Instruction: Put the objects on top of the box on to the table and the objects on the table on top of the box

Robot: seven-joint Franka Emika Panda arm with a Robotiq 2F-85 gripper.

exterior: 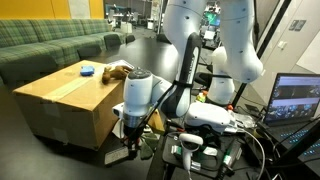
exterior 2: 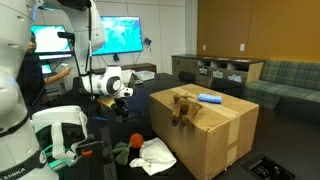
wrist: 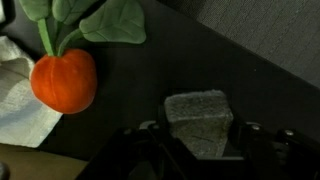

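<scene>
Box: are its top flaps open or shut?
Shut. In both exterior views the box top lies flat and taped along the seam, with a brown plush toy and a blue object resting on it.

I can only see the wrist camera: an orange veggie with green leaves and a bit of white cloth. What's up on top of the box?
Observer: Two things sit on the box: a brown plush and a small blue thing.
Kid: Is my pincer over the box?
Observer: No. The pincer hangs off to one side of the box, not above its top.
Kid: How much cloth is there? I only see a corner.
Observer: The whole cloth lies crumpled down low, right by the box's side.
</scene>
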